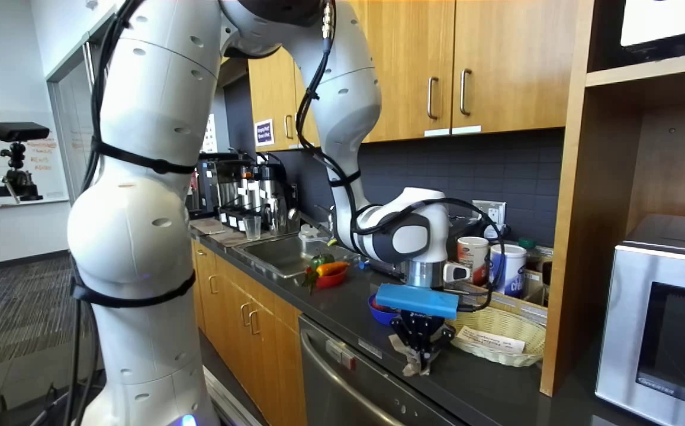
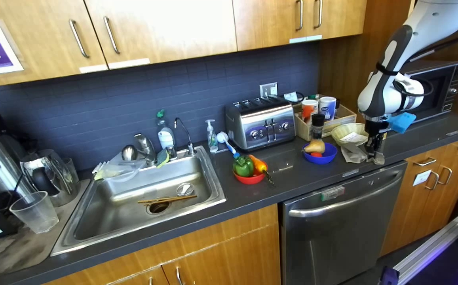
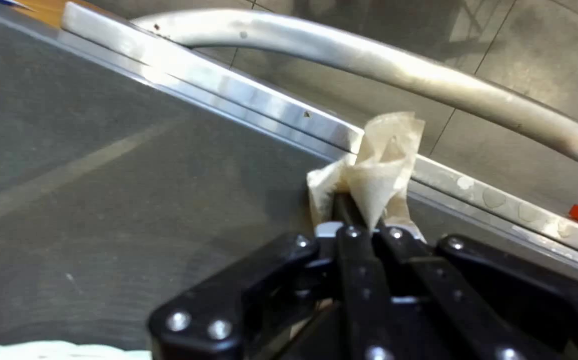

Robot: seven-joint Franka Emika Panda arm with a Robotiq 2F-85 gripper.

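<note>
My gripper (image 1: 421, 355) points down at the dark counter near its front edge, above the dishwasher. Its fingers are closed together on a crumpled brown paper towel (image 3: 386, 175). In the wrist view the paper folds up around the fingertips, and part of it hangs past the counter's edge; the very tips are hidden in it. In an exterior view the paper towel (image 2: 353, 153) spreads on the counter to one side of the gripper (image 2: 371, 153). A pale wicker basket (image 1: 499, 331) with a paper slip in it stands just behind the gripper.
A blue bowl (image 2: 320, 159) holding a pear-like item and something red stands beside the paper. Further along are a red bowl (image 2: 248, 180) with peppers, a toaster (image 2: 262, 124) and the sink (image 2: 213, 186). A wooden panel (image 1: 567, 236) and microwave (image 1: 662, 319) bound the other side.
</note>
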